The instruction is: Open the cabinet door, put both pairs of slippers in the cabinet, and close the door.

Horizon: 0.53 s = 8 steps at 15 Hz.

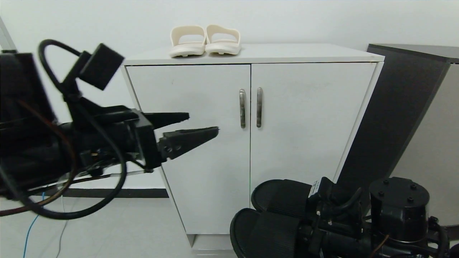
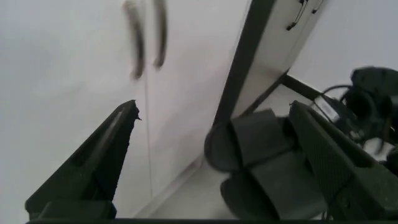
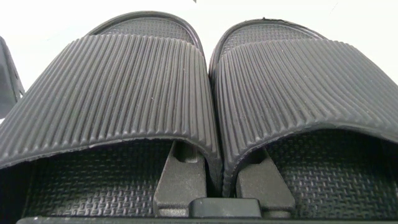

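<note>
My left gripper (image 1: 203, 122) hangs mid-left in the head view, fingers spread wide and empty, in front of the closed cabinet (image 1: 304, 125), just left of its handles (image 1: 242, 108). At lower right, my right gripper (image 3: 221, 186) pinches the black slippers (image 1: 276, 211) together, one finger inside each. The cream slippers (image 1: 204, 41) sit on the cabinet top, upper centre.

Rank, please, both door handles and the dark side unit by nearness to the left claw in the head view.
From the left claw:
1. Left door handle, just right of it.
2. Right door handle, beside that.
3. Dark side unit, far right.
</note>
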Tool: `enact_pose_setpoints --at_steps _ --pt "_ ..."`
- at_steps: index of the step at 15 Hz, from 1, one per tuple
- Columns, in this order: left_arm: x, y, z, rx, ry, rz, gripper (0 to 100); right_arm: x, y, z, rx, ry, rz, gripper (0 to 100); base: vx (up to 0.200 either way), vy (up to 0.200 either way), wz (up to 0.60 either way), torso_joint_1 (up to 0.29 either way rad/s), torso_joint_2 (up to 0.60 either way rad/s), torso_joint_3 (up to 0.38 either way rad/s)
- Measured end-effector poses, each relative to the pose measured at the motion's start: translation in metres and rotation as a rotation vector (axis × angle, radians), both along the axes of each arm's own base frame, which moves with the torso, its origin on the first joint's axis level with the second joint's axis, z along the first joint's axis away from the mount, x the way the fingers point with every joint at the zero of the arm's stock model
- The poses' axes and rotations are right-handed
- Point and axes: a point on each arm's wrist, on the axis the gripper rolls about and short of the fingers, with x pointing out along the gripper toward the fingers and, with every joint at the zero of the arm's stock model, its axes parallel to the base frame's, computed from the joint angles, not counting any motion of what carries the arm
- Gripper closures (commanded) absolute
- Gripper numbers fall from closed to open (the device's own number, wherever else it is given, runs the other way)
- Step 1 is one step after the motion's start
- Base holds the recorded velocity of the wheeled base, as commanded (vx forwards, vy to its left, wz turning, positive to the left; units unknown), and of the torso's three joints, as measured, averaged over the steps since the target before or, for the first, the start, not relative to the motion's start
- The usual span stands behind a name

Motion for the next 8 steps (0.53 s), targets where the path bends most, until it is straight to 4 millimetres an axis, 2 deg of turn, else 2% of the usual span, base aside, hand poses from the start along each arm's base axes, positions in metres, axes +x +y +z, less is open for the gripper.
enact_pose_setpoints --at_steps 3,8 --pt "0.027 -0.036 0.01 -0.07 0.054 -0.077 0 0.0 -0.001 -0.001 -0.004 0.004 -0.004 100 0.0 0.0 0.0 0.0 0.0 0.0" --pt "0.065 -0.087 0.003 -0.086 0.112 -0.153 0 0.0 -0.001 -0.002 -0.007 0.006 -0.003 100 0.0 0.0 0.0 0.0 0.0 0.0"
